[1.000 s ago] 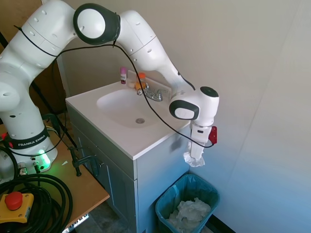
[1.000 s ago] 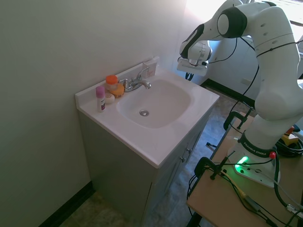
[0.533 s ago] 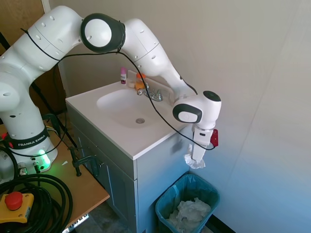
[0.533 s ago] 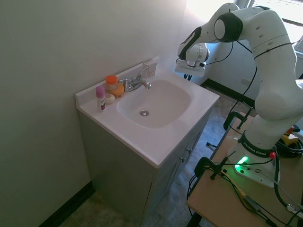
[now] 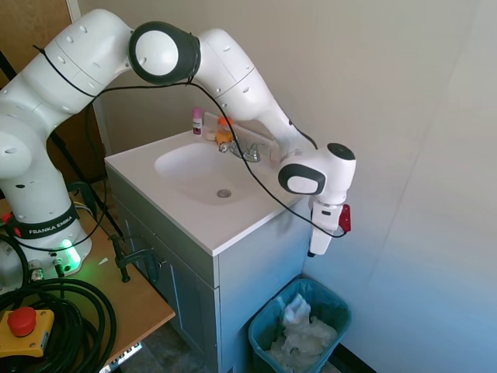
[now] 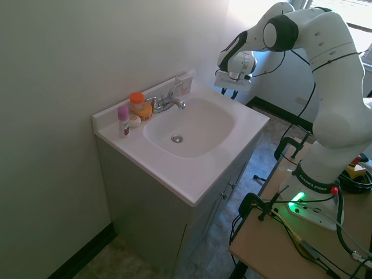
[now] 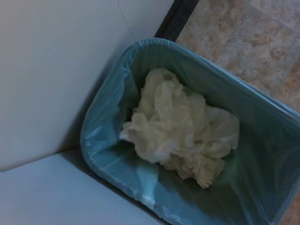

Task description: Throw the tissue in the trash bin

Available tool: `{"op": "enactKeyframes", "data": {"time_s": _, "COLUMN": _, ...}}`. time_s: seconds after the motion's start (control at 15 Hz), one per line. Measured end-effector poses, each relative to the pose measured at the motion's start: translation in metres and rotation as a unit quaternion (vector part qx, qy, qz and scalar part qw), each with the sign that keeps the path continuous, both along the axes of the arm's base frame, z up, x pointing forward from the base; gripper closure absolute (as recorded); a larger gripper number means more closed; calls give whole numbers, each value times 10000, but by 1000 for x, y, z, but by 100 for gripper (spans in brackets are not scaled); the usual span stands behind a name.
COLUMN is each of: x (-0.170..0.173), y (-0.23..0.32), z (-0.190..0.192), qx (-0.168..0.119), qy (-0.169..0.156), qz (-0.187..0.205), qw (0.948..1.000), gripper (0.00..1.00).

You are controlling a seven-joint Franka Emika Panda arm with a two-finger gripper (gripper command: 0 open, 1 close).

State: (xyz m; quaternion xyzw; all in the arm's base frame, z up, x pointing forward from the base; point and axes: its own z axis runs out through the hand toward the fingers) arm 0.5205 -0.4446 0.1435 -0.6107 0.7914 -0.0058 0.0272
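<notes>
Tissue (image 5: pixel 296 310) in trash bin (image 5: pixel 335 308) (atop paper heap), below end effector (image 5: pixel 317 252); finger spread unclear

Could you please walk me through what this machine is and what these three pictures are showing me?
It is a white robot arm with a claw at its end, working beside a bathroom sink. Two pictures come from cameras in the room, on opposite sides of the arm; the third comes from a camera on its wrist, looking straight down. By the tap stand a few small bottles. The claw hangs over the trash bin and holds nothing. The tissue lies in the bin on a heap of white paper.
</notes>
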Motion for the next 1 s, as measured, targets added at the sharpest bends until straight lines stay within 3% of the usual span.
{"op": "enactKeyframes", "data": {"time_s": 0.27, "x": -1, "y": 10, "z": 95, "qx": -227, "qy": -454, "qz": 455, "qw": 9977, "gripper": 0}}
{"op": "enactKeyframes", "data": {"time_s": 0.47, "x": 7, "y": 70, "z": 171, "qx": -584, "qy": -738, "qz": 1027, "qw": 9903, "gripper": 0}}
{"op": "enactKeyframes", "data": {"time_s": 0.73, "x": 15, "y": 196, "z": 233, "qx": -1224, "qy": -869, "qz": 2176, "qw": 9644, "gripper": 0}}
{"op": "enactKeyframes", "data": {"time_s": 1.0, "x": -21, "y": 316, "z": 232, "qx": -1420, "qy": -729, "qz": 3268, "qw": 9315, "gripper": 0}}
